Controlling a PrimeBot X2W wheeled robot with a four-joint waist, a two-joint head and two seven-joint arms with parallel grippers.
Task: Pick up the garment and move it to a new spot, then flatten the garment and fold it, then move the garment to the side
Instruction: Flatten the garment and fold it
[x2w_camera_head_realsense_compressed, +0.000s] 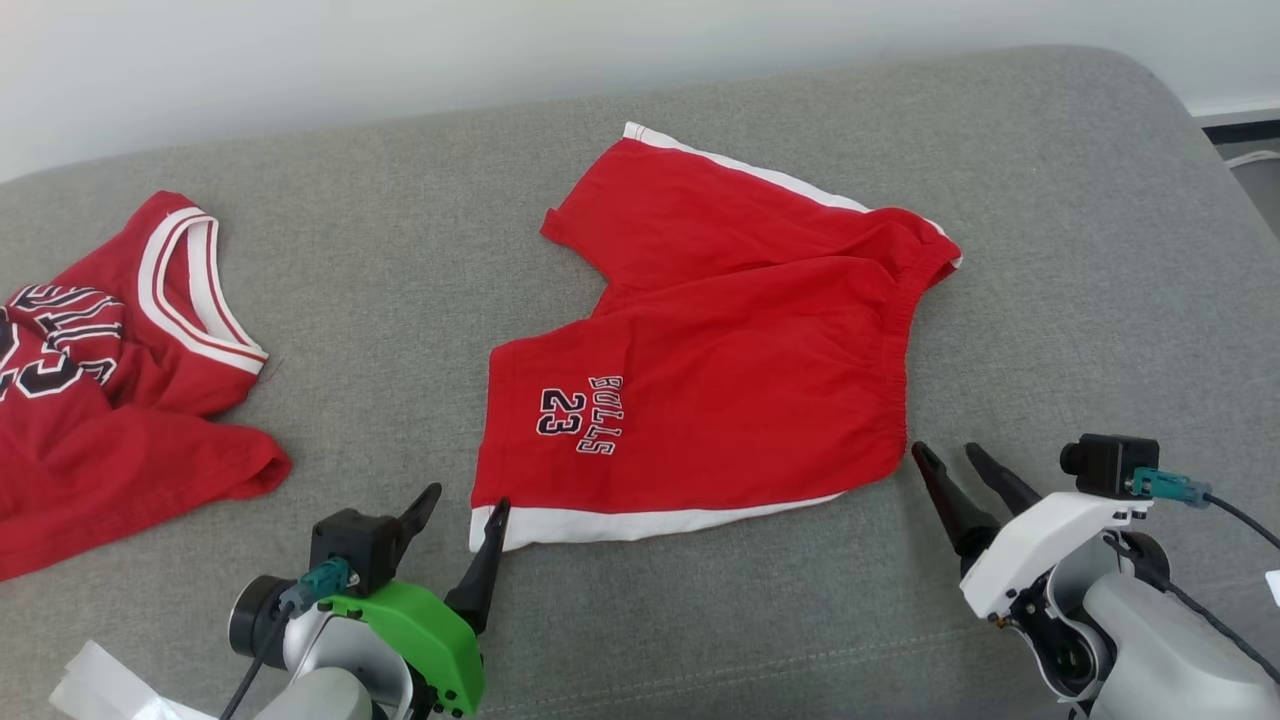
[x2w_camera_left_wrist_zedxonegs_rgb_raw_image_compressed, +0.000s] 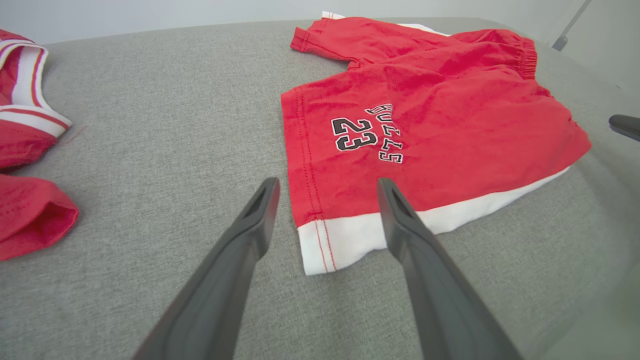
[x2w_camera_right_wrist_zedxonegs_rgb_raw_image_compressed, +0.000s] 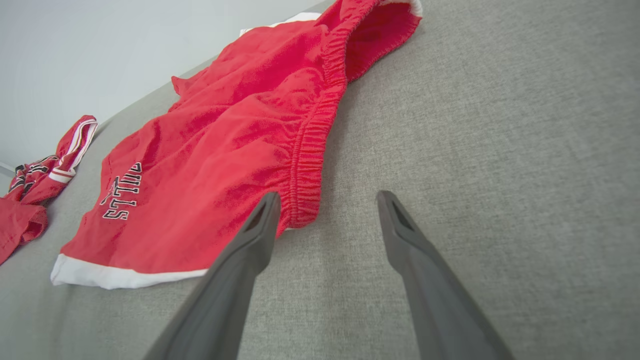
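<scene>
Found shorts (x2w_camera_head_realsense_compressed: 720, 340) spread flat on grey couch (x2w_camera_head_realsense_compressed: 400, 250), about mid-cushion, front side up. Logged long axis as roughly left to right across head view, far end tipped slightly away. Noted waistband (x2w_camera_head_realsense_compressed: 900, 340) pointing to robot's right, both leg hems to robot's left. Saw near leg lying straight and far leg splayed up and away to the left, with a notch of bare couch between the two. Traced white stripe (x2w_camera_head_realsense_compressed: 650, 522) along near edge; spotted a second one along far edge. Read print (x2w_camera_head_realsense_compressed: 580, 413), "BULLS 23", on near leg close to its hem, turned sideways, letter tops toward waistband.

Recorded left gripper (x2w_camera_head_realsense_compressed: 467, 497) spread wide at near-left corner of shorts, gripping nothing. Placed one finger over the white hem corner and the other over bare couch, corner lying between them in left wrist view. Neither finger touched cloth.

Recorded right gripper (x2w_camera_head_realsense_compressed: 945, 449) likewise spread wide and empty, just beside near end of waistband. Placed one finger at the gathered elastic edge and the other over bare couch in right wrist view.

Noted crumpled red jersey (x2w_camera_head_realsense_compressed: 100, 400) at far left of couch, well apart from shorts.
</scene>
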